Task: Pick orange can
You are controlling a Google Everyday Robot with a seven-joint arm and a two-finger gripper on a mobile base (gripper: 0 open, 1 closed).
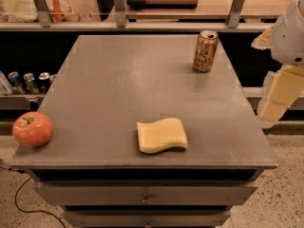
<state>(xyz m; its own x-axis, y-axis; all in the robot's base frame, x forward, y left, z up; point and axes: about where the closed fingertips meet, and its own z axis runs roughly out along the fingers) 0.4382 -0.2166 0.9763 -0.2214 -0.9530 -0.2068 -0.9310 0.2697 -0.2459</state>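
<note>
The orange can (205, 51) stands upright, top up; tool (271, 112) far right.

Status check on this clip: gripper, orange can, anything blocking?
Gripper at right edge, beside the table, apart from can. Orange can upright, far-right corner. Sponge and apple near front, not blocking.

The orange can (205, 51) is glossy metal. The worktop (118, 94) looks matt grey and smooth. The sponge (161, 135) looks like matt foam. The end effector (271, 112), at the right edge, looks like matt pale plastic.
</note>
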